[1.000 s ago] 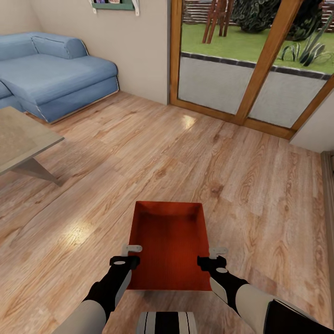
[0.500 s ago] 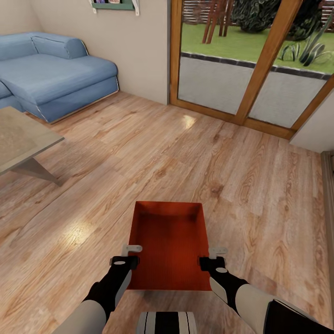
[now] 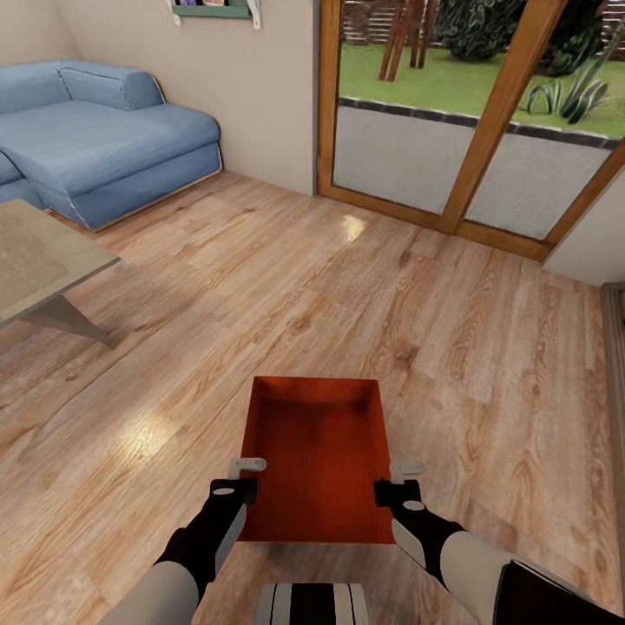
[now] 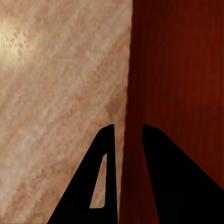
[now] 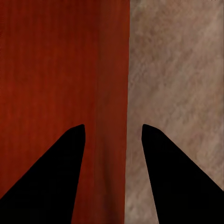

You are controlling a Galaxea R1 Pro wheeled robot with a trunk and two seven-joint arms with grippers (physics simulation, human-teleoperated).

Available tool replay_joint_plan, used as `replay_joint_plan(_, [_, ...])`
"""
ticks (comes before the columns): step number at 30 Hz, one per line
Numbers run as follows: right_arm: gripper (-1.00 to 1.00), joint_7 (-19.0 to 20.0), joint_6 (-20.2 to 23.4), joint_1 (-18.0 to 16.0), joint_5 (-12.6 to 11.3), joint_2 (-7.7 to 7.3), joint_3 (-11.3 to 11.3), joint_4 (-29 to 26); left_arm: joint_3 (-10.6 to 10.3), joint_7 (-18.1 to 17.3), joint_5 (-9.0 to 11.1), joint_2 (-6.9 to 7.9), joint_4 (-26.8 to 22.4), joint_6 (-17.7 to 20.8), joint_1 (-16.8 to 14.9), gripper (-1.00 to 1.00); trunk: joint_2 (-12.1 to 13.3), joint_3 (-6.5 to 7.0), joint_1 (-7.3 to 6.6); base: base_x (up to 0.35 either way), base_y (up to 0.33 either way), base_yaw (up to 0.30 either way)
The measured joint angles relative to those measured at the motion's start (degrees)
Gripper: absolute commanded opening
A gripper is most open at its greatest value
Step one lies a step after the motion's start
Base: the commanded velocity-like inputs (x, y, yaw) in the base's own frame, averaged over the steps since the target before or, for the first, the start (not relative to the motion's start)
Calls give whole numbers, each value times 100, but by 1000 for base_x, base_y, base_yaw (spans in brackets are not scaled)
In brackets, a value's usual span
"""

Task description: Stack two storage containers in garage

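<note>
While the wood floor (image 3: 260, 295), sofa (image 3: 104, 130) at far left and glass doors (image 3: 469, 113) at far right show the living room, the task looks barely begun. One bin (image 3: 317, 456) sits near, low in front of the robot, and whether it is lifted off the floor I cannot tell. Left end effector (image 3: 246, 476) straddles its left wall, jaws narrow around the rim; right end effector (image 3: 398, 479) straddles the right wall with a wider gap, grip uncertain. Carrying to the garage and stacking remain.
</note>
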Motion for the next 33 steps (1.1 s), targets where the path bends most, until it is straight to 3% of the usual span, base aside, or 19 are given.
replay_joint_plan(10, [-100, 31, -24, -2, -45, -7, 34, 13, -2, -13, -7, -3, -24, 2, -3, -100, 0, 1, 0, 0, 0, 0])
replay_joint_plan(16, [-100, 35, -21, 4, -96, 0, 42, 16, 57, -92, -135, -6, -47, 31, -7, -100, 240, 107, -129, 0, 0, 0])
replay_joint_plan(33, [-100, 32, -27, 4, -150, 3, 88, 23, 63, -102, -142, -5, -46, 37, -7, -100, 922, 412, -503, 0, 0, 0])
